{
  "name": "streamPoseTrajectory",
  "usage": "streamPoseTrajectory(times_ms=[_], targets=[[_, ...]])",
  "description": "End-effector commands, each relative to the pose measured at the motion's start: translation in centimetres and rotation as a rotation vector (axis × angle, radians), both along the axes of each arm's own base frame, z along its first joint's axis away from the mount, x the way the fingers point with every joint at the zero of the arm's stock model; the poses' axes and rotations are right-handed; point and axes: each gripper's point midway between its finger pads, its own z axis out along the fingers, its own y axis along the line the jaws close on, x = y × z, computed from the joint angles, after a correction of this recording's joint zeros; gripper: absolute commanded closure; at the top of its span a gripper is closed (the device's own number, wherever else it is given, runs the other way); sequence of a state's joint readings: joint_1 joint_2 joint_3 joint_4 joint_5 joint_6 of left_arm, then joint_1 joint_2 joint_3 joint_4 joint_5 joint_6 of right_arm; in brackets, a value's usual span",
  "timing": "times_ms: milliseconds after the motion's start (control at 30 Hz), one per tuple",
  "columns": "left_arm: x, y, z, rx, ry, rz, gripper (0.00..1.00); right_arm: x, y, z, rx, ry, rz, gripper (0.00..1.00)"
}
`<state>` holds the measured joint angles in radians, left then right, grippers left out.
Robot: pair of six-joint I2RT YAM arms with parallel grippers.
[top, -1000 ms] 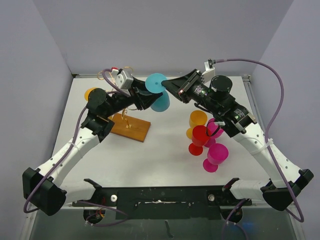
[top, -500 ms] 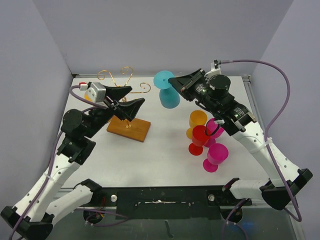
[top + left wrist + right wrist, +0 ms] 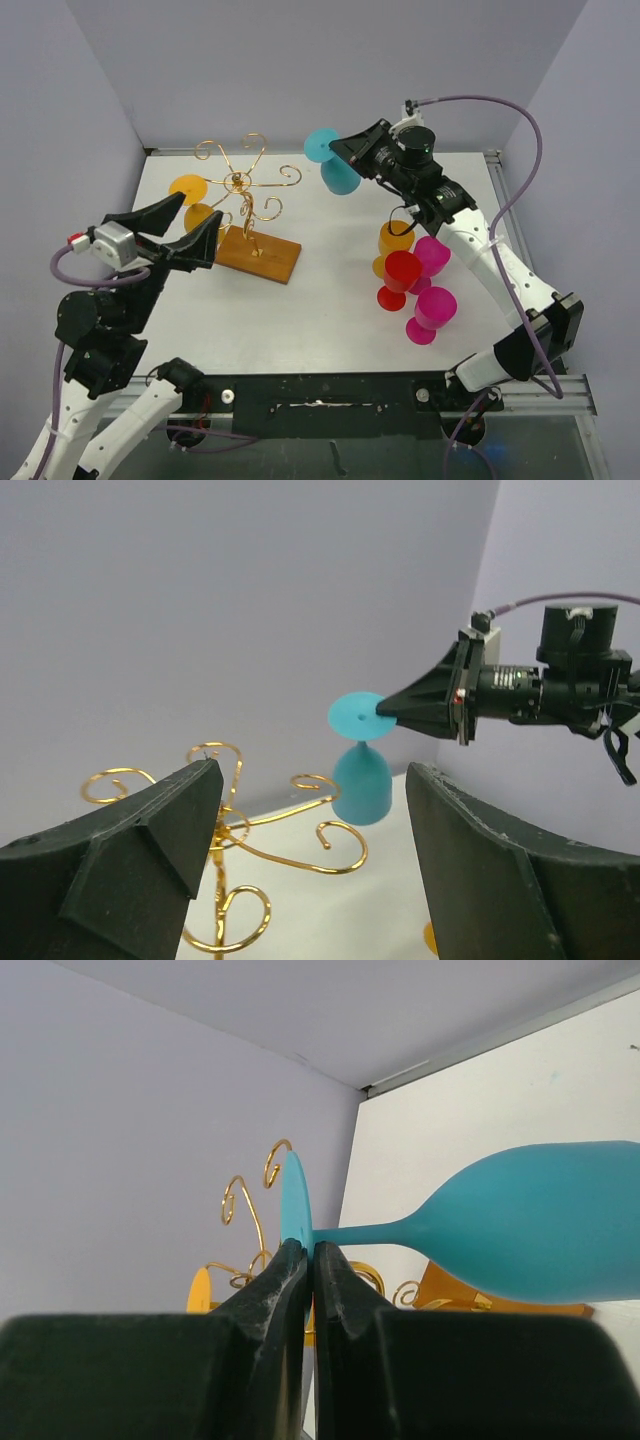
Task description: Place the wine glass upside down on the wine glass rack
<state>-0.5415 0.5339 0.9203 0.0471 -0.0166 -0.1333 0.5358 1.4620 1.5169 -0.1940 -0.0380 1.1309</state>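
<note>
The teal wine glass [image 3: 340, 180] hangs in the air near the back wall, foot up and bowl down. My right gripper [image 3: 334, 150] is shut on the rim of its round foot [image 3: 293, 1200], with the stem and bowl [image 3: 540, 1225] stretching away to the right. The wine glass rack [image 3: 240, 185], gold wire curls on a wooden base [image 3: 262, 258], stands left of the glass. My left gripper [image 3: 188, 230] is open and empty, drawn back near-left of the rack. From the left wrist, the rack's curls [image 3: 300, 830] and the teal glass [image 3: 362, 785] show between its fingers [image 3: 160, 840].
An orange glass [image 3: 192, 200] hangs on the rack's left side. To the right, under my right arm, stand an orange [image 3: 396, 240], a red [image 3: 401, 275] and two magenta glasses [image 3: 434, 310]. Walls close in at the back and on both sides.
My left gripper opened, moved away from the teal glass and pulled back to the near left. The right gripper keeps the glass alone and has shifted it slightly toward the back.
</note>
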Motion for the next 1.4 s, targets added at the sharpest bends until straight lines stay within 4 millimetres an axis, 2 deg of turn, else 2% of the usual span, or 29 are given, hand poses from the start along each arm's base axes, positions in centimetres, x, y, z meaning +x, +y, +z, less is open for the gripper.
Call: streamPoseTrajectory(times_ms=[0, 167, 267, 567, 833, 1367], targets=[[-0.6, 3.5, 1.4, -0.011, -0.073, 0.160, 0.27, -0.3, 1.2, 6.3, 0.047, -0.233, 0.099, 1.00], [-0.8, 6.1, 1.9, -0.031, -0.093, 0.284, 0.27, 0.6, 2.9, 6.4, 0.030, -0.259, 0.162, 1.00], [-0.8, 6.6, 2.2, -0.044, -0.111, 0.310, 0.27, 1.0, 4.2, 6.3, 0.043, -0.262, 0.215, 1.00], [-0.6, 6.6, 2.5, -0.030, -0.131, 0.323, 0.27, 0.1, 7.8, 5.6, 0.071, -0.274, 0.360, 1.00], [-0.6, 6.4, 2.8, -0.038, -0.136, 0.314, 0.27, -2.1, 10.1, 5.7, 0.078, -0.267, 0.498, 1.00], [-0.4, 6.4, 2.9, -0.038, -0.129, 0.315, 0.27, -3.7, 12.3, 3.5, 0.040, -0.212, 0.586, 1.00]])
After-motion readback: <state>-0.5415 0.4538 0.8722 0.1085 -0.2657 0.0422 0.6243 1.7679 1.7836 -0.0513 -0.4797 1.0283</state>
